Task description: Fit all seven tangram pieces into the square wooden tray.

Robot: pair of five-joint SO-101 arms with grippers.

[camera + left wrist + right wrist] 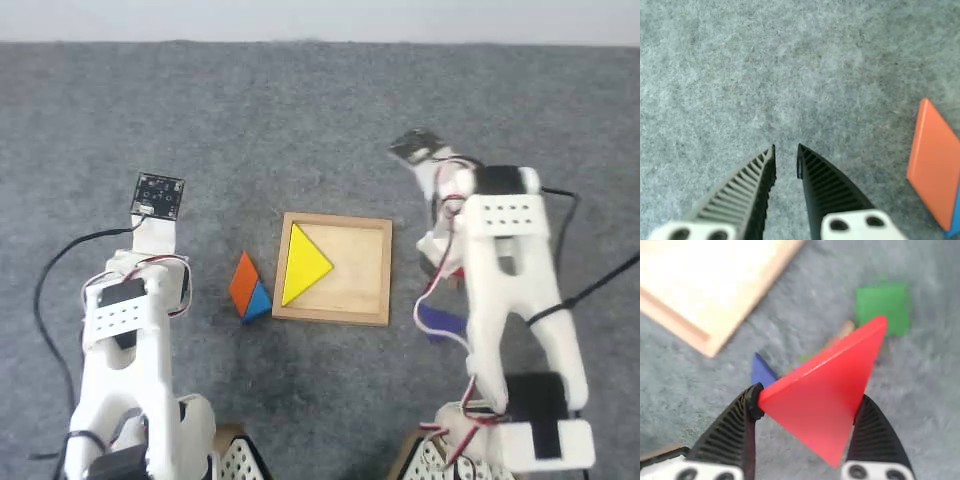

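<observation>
Gripped in the right end effector (810, 402), just right of the square wooden tray (360, 275): a red triangle (827, 400), its sharp tip aimed away from the wrist toward a green square (883, 307). Fingers mostly closed, pressing on opposite sides of the piece.

Flat inside the tray, against its left wall: a yellow triangle (303, 265), long edge along that wall, square corner pointing to the tray's middle.

Just left of the tray, on the grey desk (200, 120): an orange parallelogram (243, 280), long axis roughly parallel to the tray's left wall, with a blue triangle (258, 300) touching it.

Right of the tray, partly under the arm: a dark blue piece (437, 320).

Farther left of the tray, above bare desk: the left end effector (786, 155), parted only a crack, gripping nothing.
</observation>
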